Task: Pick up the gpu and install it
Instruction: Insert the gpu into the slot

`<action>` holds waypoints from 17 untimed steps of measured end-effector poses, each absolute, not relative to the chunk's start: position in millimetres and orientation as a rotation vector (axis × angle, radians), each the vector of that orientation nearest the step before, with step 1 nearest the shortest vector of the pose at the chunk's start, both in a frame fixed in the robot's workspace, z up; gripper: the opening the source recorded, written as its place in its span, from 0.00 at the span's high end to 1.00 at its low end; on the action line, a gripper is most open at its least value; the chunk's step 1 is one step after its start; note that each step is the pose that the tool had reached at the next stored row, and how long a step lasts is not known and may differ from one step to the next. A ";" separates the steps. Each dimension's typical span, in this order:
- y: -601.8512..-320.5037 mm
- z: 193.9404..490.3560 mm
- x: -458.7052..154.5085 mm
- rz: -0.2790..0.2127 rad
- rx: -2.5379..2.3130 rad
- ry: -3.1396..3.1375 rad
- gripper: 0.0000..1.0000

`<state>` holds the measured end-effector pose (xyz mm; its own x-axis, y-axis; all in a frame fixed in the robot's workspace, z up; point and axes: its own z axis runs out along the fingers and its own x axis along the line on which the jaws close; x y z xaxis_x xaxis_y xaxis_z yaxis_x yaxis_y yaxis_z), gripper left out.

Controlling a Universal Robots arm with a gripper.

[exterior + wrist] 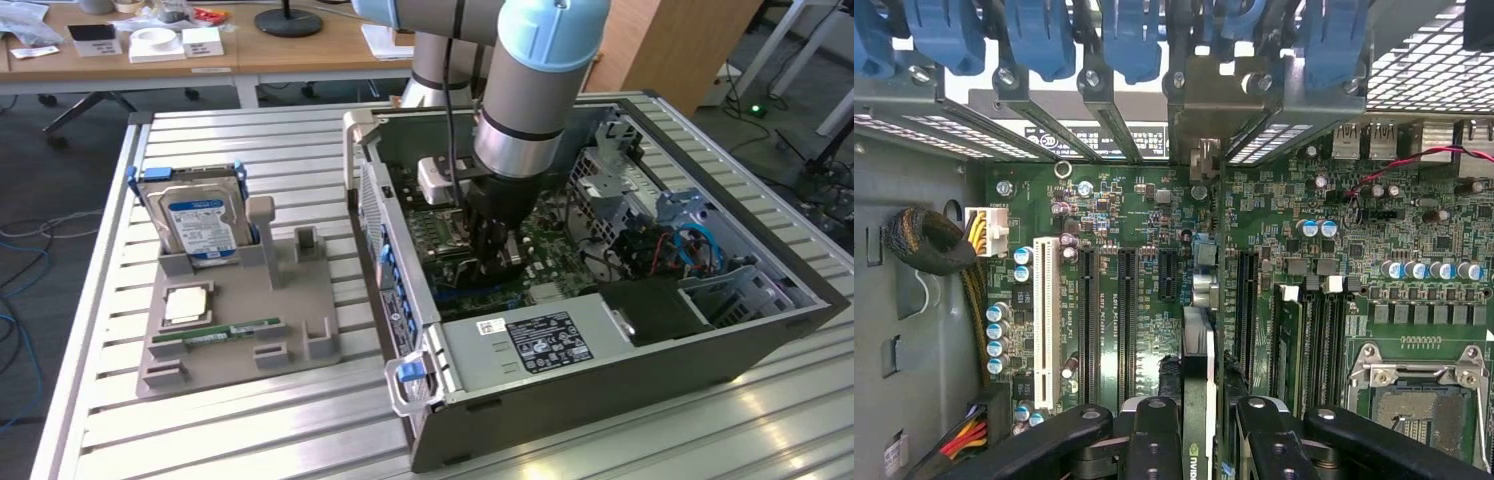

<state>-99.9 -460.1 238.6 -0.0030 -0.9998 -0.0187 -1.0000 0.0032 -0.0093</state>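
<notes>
My gripper (1199, 445) is low inside the open computer case (561, 360), over the green motherboard (1334, 200). Its two black fingers (1154, 430) are shut on the gpu (1197, 350), a thin card seen edge-on with a green logo between the pads. The card stands upright along the board among the long black expansion slots. Its silver end bracket (1204, 110) reaches the case's rear slot openings. Whether its edge sits fully in a slot I cannot tell. In the exterior view the gripper (491, 262) is deep in the case, with the card hidden beneath it.
Blue slot latches (1124, 40) line the case's rear wall. A grey holder (240, 350) at the exterior view's left carries a silver hard drive (200, 225), a green RAM stick (214, 333) and a square chip (184, 305). Cable bundles (929, 245) lie by the board's edge.
</notes>
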 end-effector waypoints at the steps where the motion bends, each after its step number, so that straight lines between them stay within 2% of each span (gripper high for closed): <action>1: -460.1 238.6 -99.9 0.010 -2.204 2.211 0.74; 17: -460.1 238.5 -100.0 0.010 -2.204 2.211 0.74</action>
<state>-100.0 -460.1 238.5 -0.0032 -0.9998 -0.0188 -1.0000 0.0034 -0.0094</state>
